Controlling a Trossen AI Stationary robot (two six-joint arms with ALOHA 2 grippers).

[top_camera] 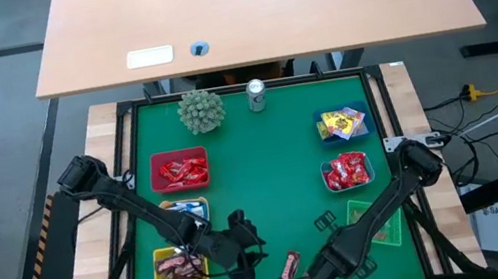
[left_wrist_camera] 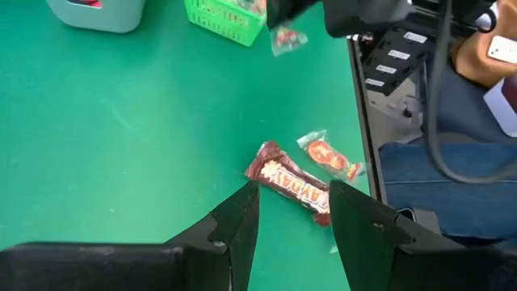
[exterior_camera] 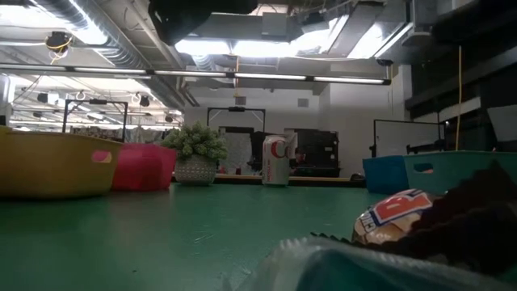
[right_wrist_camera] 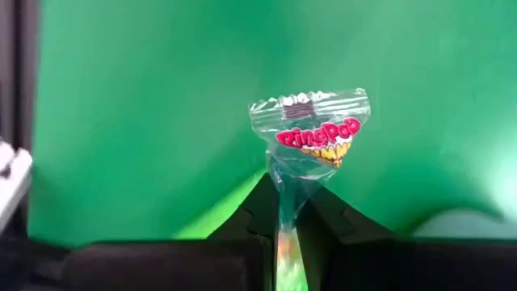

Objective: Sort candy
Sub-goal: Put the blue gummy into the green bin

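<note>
Near the mat's front edge lie a brown wrapped candy bar (left_wrist_camera: 292,183) (top_camera: 291,264) and a small clear-wrapped red candy (left_wrist_camera: 329,158). My left gripper (left_wrist_camera: 295,198) (top_camera: 241,273) hovers part open to the left of the bar, high above the mat; I cannot see it touching. Just to the right, my right gripper (right_wrist_camera: 287,218) (top_camera: 305,278) is shut on a clear-wrapped Ring Pop candy (right_wrist_camera: 311,133) (left_wrist_camera: 287,39). Sorted candy fills the red (top_camera: 180,169), yellow (top_camera: 179,267) and two right-hand baskets (top_camera: 340,124) (top_camera: 347,172). My right gripper pinches the Ring Pop wrapper's narrow, gathered part (right_wrist_camera: 286,194) between its two fingers, which point steeply down. The wrapper's wide crimped end (right_wrist_camera: 311,101) sticks out beyond the fingertips. The candy hangs lifted clear of the green mat.
A green basket (top_camera: 376,220) stands beneath my right arm and a blue-white candy basket (top_camera: 186,211) stands by my left arm. A spiky green ball (top_camera: 201,110) and a silver can (top_camera: 256,95) sit at the far edge. The mat's middle (top_camera: 266,177) is bare.
</note>
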